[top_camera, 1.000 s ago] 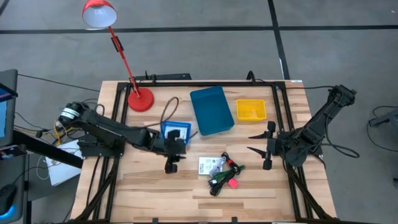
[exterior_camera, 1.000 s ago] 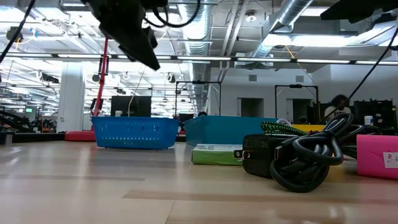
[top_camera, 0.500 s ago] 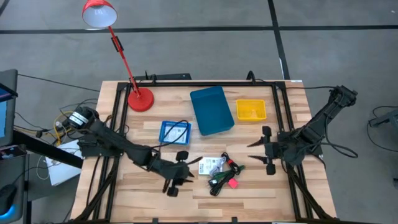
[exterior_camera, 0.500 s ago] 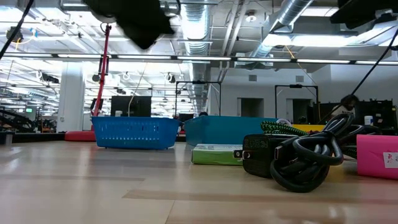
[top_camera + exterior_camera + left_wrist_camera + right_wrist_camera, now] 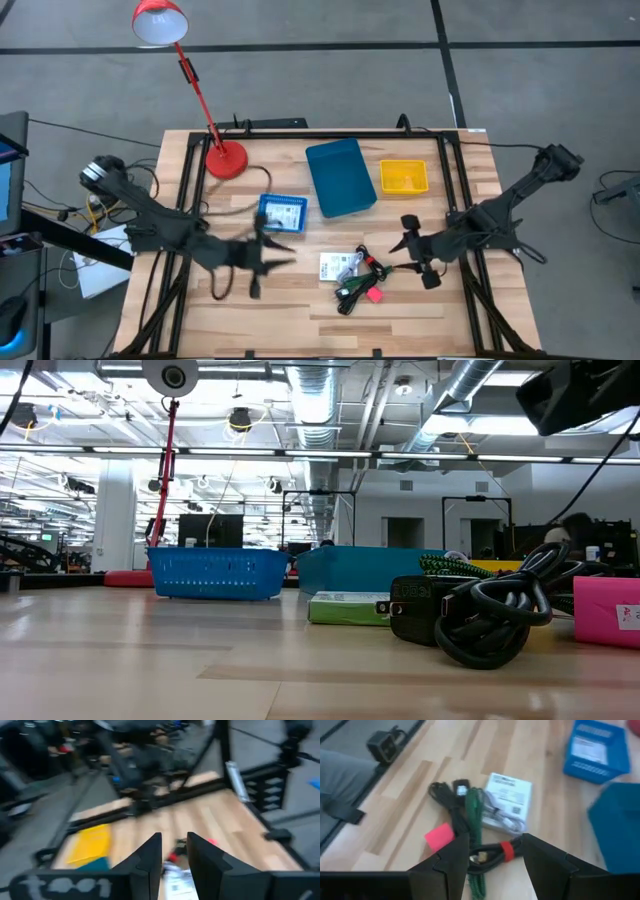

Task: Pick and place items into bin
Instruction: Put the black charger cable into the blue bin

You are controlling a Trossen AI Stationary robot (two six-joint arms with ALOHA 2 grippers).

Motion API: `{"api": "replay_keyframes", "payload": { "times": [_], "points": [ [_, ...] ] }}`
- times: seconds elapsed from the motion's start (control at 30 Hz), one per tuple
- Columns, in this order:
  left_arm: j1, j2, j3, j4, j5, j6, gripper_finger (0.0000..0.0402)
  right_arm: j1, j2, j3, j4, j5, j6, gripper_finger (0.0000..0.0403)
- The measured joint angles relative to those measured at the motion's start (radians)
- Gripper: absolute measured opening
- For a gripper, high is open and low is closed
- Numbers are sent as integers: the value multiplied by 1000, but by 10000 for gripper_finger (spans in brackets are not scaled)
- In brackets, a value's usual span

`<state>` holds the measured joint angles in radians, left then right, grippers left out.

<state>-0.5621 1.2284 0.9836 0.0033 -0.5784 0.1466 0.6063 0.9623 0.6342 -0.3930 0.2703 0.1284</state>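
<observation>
The items lie in a heap on the table's near middle: a white printed packet point(image 5: 507, 802), black cords point(image 5: 451, 802) with a red band point(image 5: 506, 851), a green braided cord point(image 5: 475, 815) and a pink bit point(image 5: 440, 836). The heap also shows in the high view point(image 5: 355, 275) and the low view point(image 5: 480, 615). My right gripper point(image 5: 492, 865) hangs open just right of the heap point(image 5: 410, 250), slanting down at it, touching nothing. My left gripper point(image 5: 258, 262), blurred, is left of the heap and raised off the table. Its fingers point(image 5: 174, 852) stand a little apart with nothing between them.
A small blue basket point(image 5: 282, 213) with a white card inside stands behind my left gripper. A teal bin point(image 5: 340, 177) and a yellow bin point(image 5: 403, 177) sit toward the far edge. A red desk lamp point(image 5: 226, 158) stands at the far left.
My left gripper has left the blue basket, swung toward the near edge, then gone left and up, rising out of the low view while turning. My right gripper has moved a little toward the heap of items and turned. The items have stayed put.
</observation>
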Motion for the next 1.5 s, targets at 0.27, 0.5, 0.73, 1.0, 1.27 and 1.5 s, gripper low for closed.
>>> {"api": "replay_keyframes", "payload": {
  "times": [0.27, 0.5, 0.73, 1.0, 1.27, 1.5],
  "points": [
    [1, -178, 0, -248, -200, -84, 80, 2, 108, 9, 54, -131, -52, 177],
    [3, -207, 0, -363, -247, -140, 80, 0, 221, 53, 51, -172, -126, 177],
    [3, -201, 0, -352, -248, -187, 80, -1, 333, 124, 42, -249, -215, 177],
    [3, -201, 0, -352, -248, -240, 80, -44, 448, 190, 5, -273, -323, 177],
    [3, -201, 0, -349, -248, -268, 80, -120, 533, 223, 6, -351, -368, 177],
    [3, -201, 0, -353, -248, -278, 80, -180, 576, 223, 24, -424, -390, 177]
  ]
}}
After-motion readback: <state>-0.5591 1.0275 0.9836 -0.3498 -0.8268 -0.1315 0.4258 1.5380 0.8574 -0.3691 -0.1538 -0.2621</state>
